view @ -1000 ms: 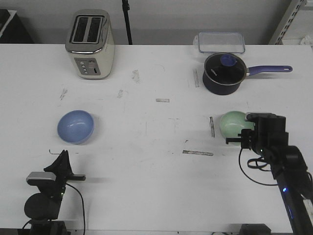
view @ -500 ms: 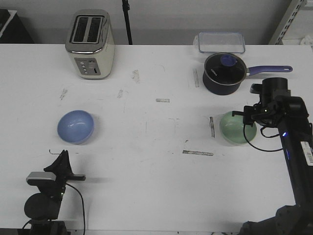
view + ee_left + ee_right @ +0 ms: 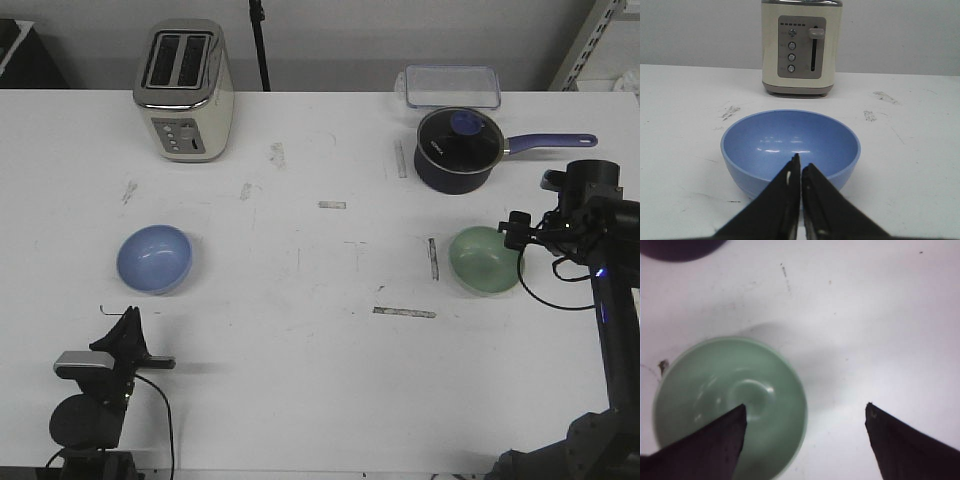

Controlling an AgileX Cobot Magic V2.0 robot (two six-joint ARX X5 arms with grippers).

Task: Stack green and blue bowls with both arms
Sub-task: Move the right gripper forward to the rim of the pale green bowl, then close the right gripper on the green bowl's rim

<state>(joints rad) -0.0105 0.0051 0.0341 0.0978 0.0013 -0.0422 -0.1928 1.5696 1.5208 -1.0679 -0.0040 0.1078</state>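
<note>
The blue bowl (image 3: 155, 258) sits upright on the white table at the left. It fills the middle of the left wrist view (image 3: 790, 145). My left gripper (image 3: 125, 328) rests near the table's front edge, short of the blue bowl. It is shut and empty (image 3: 800, 164). The green bowl (image 3: 483, 260) sits upright at the right and also shows in the right wrist view (image 3: 730, 400). My right gripper (image 3: 520, 243) hovers above the green bowl's right rim. It is wide open (image 3: 805, 412), with one finger over the bowl and the other over bare table.
A cream toaster (image 3: 185, 90) stands at the back left. A dark blue saucepan with a glass lid (image 3: 458, 150) stands just behind the green bowl, its handle pointing right. A clear plastic container (image 3: 452, 87) lies behind it. Tape strips (image 3: 404, 312) mark the table.
My right arm has swung right and toward the back of the table, uncovering the green bowl. The bowls and the left arm have not moved.
</note>
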